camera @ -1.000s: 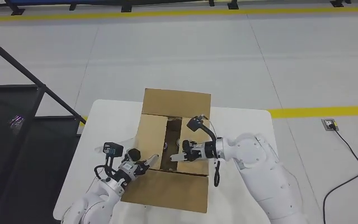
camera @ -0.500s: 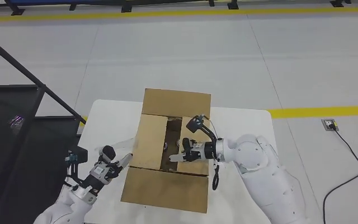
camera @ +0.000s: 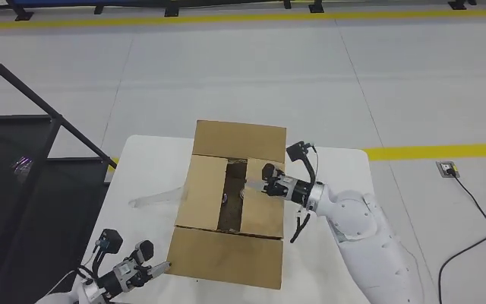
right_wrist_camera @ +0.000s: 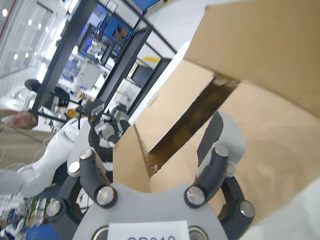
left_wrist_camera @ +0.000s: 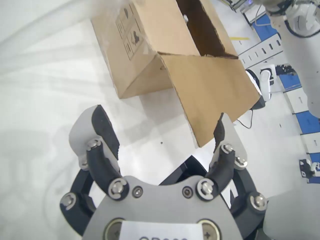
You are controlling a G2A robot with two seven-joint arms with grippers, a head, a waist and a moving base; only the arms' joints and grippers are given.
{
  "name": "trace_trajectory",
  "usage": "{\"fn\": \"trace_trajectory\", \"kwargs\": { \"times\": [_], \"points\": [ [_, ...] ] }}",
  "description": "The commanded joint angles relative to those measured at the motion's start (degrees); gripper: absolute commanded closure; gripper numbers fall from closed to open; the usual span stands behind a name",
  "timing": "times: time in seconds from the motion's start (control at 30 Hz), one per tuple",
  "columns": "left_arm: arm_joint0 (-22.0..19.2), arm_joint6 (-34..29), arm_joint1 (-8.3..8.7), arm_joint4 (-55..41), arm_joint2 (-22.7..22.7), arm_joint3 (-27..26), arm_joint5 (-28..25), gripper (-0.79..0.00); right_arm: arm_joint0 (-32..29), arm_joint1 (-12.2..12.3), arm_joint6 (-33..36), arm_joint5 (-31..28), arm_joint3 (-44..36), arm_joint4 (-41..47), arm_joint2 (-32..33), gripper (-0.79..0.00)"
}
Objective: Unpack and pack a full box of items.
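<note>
While open, left hand point(left_wrist_camera: 160, 113) near box point(left_wrist_camera: 175, 28)

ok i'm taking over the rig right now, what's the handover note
Left gripper: open, empty, off the near left corner of the cardboard box, above the table.
Right gripper: open, at the inner edge of the right side flap, clamping nothing.
Done: both side flaps folded in.
To do: both side flaps lie over the opening with a dark gap between them; fold the two end flaps over them to close the box.
</note>
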Motion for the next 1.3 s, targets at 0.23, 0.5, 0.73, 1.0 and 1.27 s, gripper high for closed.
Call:
{"fn": "trace_trajectory", "kwargs": {
  "times": [0.23,0.5,0.73,1.0,1.27],
  "points": [
    [-2.58,-7.34,1.54,-7.93,5.06,2.72,-5.34,-0.785,7.34,-1.16,-19.75,11.54,14.03,-3.19,-0.15,-0.785],
    [-2.59,-9.57,3.32,-18.58,6.00,2.03,-4.64,-0.785,18.51,-2.92,-18.85,8.20,33.29,-0.72,-4.58,-0.785],
    [-2.94,-10.80,4.84,-26.12,6.70,2.11,-3.40,-0.785,24.43,-3.98,-12.76,-6.34,46.31,8.64,-4.97,-0.785],
    [-3.46,-11.25,5.77,-32.82,6.73,0.83,-0.08,-0.785,26.76,-3.23,-0.25,-21.66,52.64,20.99,-1.64,-0.785],
    [-5.89,-7.41,5.99,-37.40,7.23,0.77,8.60,-0.785,26.42,-2.46,15.55,-26.85,51.07,35.96,-0.33,-0.785]
  ]
}}
